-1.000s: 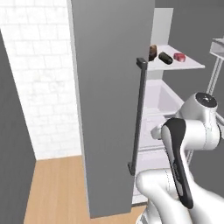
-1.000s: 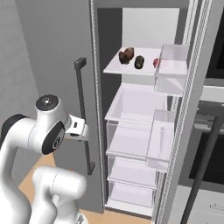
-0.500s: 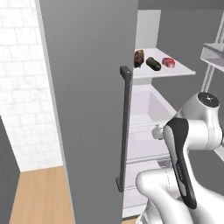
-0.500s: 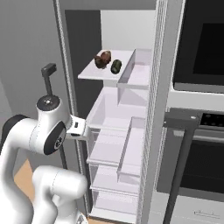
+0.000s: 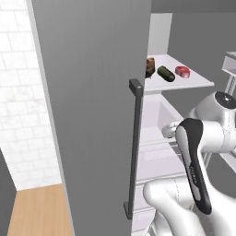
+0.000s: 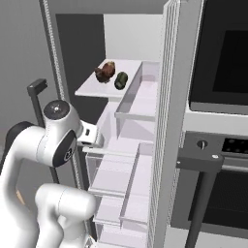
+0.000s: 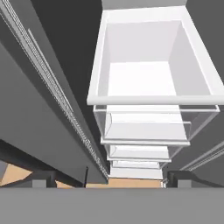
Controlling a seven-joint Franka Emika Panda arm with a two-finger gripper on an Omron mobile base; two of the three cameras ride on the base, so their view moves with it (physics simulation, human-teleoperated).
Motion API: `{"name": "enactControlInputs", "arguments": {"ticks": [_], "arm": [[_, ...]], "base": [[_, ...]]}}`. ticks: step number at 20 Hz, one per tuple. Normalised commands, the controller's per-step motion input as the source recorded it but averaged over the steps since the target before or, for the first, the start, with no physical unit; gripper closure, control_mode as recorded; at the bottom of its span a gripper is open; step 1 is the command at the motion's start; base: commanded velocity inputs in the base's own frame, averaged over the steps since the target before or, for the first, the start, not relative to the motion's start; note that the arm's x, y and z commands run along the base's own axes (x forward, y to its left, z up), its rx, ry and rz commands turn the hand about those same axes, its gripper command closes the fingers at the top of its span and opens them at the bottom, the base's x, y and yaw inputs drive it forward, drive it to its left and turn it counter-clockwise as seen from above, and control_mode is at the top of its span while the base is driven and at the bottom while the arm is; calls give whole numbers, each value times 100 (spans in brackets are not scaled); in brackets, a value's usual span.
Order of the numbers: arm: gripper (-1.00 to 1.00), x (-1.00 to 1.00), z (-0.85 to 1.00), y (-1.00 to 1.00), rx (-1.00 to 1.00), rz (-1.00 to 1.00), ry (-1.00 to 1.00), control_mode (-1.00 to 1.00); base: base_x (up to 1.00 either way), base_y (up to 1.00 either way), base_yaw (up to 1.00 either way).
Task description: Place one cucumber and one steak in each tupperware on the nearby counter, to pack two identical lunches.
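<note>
Since a second ago my base has swung around, so the whole scene has slid across both base views: the grey fridge door (image 5: 92,106) with its dark handle (image 5: 134,147) now takes up most of the left base view, and the oven (image 6: 220,111) now takes up more of the right base view beside the open fridge. The things themselves have not moved on their shelf (image 5: 184,83): the dark green cucumber (image 5: 166,73) lies between a brown steak (image 5: 150,67), partly behind the door edge, and a red steak (image 5: 182,71); from the right I see the brown steak (image 6: 105,71) and the cucumber (image 6: 120,80) just beside each other. My arm holds the same folded pose as before. In the hand view my claw (image 7: 109,179) looks down over the white fridge drawers (image 7: 144,70), its two dark tips spread fully apart with nothing between them. I see a strip of wooden floor (image 5: 39,212) at the left. I can read no writing or brand anywhere; the oven's control panel (image 6: 236,144) shows marks too small to make out.
</note>
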Motion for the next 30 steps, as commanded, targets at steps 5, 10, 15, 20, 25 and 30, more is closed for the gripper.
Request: {"name": "enactControlInputs", "arguments": {"ticks": [5, 10, 15, 20, 25, 30], "arm": [[-100, 26, 100, 0, 0, -6, -21, -100], [-100, 22, 95, -1, 0, -12, -4, -100], [-100, 14, 57, -28, 0, -15, 0, -100], [-100, 37, 23, -35, 0, -8, 2, -100], [-100, 77, -20, -16, 0, -1, 8, -100], [-100, 80, -27, -21, 0, 1, 0, -100]], "base": [[0, 0, 0], [0, 0, 0], [0, 0, 0], [0, 0, 0], [0, 0, 0], [0, 0, 0]]}}
